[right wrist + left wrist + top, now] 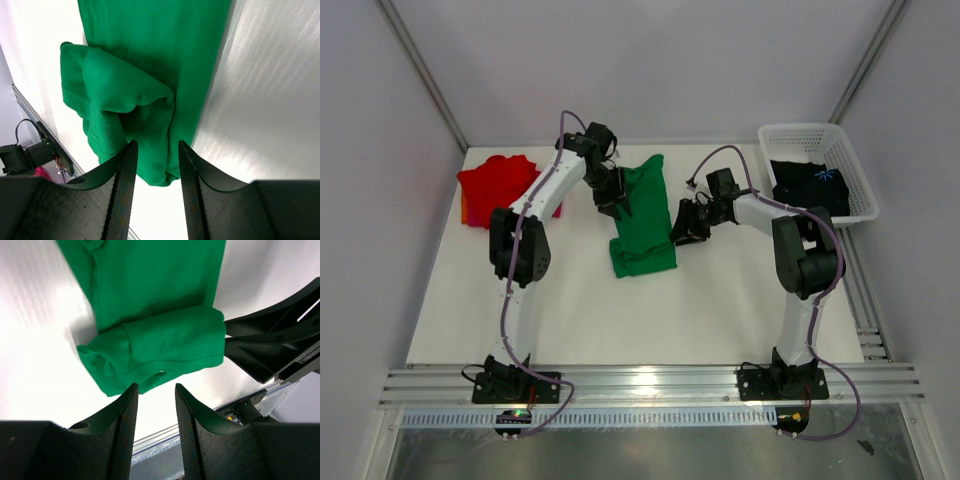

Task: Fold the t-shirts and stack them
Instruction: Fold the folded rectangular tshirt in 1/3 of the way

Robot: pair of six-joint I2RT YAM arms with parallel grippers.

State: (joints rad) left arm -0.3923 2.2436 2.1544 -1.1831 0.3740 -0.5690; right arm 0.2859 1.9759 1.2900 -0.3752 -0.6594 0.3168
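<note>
Two arms flank the green t-shirt (642,215) in the top view. It lies just right of the left gripper (611,198) and just left of the right gripper (683,228). The red t-shirt (498,183) sits well to the left gripper's left, and the black t-shirt (808,186) is in the basket (815,133) beyond the right gripper.

Left wrist: the jaws are narrowly parted and empty, with the bunched green end just ahead of the tips.

Right wrist: the gap is equally narrow, nothing is pinched, and rumpled cloth lies just beyond.

Folding the green shirt seems half done. Next, each gripper likely needs to pinch an edge.

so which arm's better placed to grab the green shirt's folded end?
Right, likely: the right gripper, open, sits beside the folded near end of the green shirt; the left gripper, also open, is farther up.
</note>
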